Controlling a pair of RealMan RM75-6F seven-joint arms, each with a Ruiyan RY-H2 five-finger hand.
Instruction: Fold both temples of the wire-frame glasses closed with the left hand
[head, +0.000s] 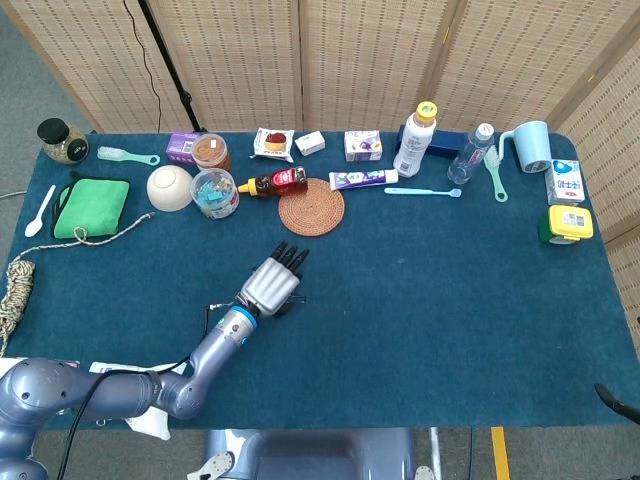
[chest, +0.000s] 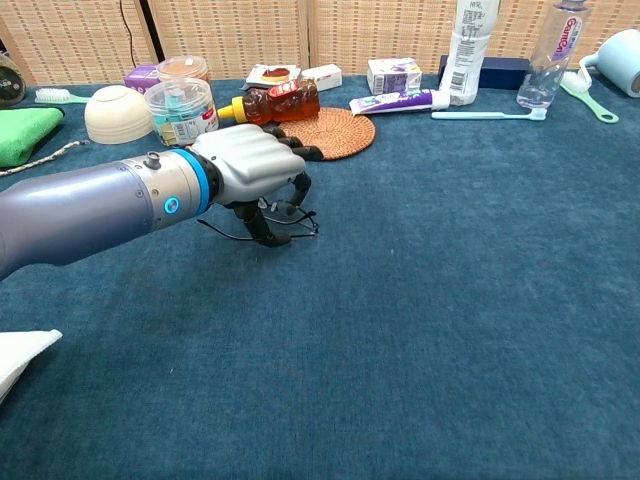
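The wire-frame glasses (chest: 292, 219) lie low on the blue table (chest: 450, 300), left of centre. My left hand (chest: 250, 168) arches over them, palm down. Most of its dark fingertips (chest: 300, 183) reach out past the frame and its thumb reaches down at the glasses. One thin temple sticks out to the left below the wrist. In the head view the left hand (head: 272, 282) hides most of the glasses (head: 287, 305). My right hand shows only its fingertips, at the right edge of the head view.
Just beyond the hand are a woven coaster (head: 311, 206), a honey bottle (head: 278, 182), a plastic tub (head: 214, 192) and a white bowl (head: 169, 187). A green cloth (head: 92, 207) lies far left. Bottles, boxes and a toothbrush (head: 422, 191) line the back edge.
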